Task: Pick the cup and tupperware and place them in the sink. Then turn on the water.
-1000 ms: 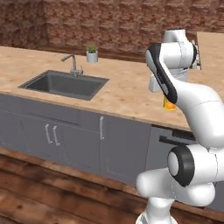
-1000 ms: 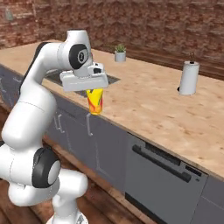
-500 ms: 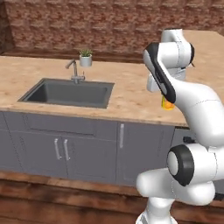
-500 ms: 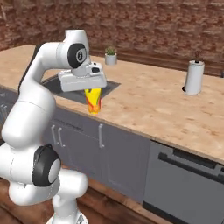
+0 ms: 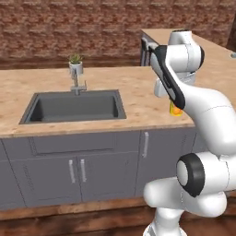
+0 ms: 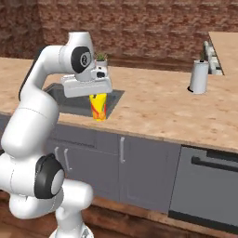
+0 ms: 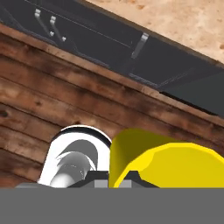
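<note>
A: Entry, carry step. Your claw (image 6: 98,95) is clenched on the cup (image 6: 98,107), gripping it at the rim; the yellow body with its red-orange band hangs below the hand, clear of the worktop (image 6: 158,109).

B: Where is the cup relative to the sink (image 5: 73,107)?

A: In the left base view the cup (image 5: 175,109) is to the sink's right, off past the basin's right rim and near the worktop's front edge. In the right base view it appears in front of the sink's near corner (image 6: 114,95). I cannot tell from either view whether it is over the worktop or just out beyond its front edge. The hand view looks down past the yellow cup wall (image 7: 162,162) onto cabinet fronts and wooden floor, which suggests the latter.

B: So the step in hand?

A: First item in transit to the sink, judged from the grip and the position. Basin looks bare; faucet (image 5: 76,83) at the sink's back rim, small potted plant (image 5: 75,64) just behind it, no stream running.

B: Next move?

A: You need to bring the cup across toward the sink until it is over the basin, lower it inside the walls, then release. Keep it above the rim on the way. The tupperware and the water remain to be done after that.
</note>
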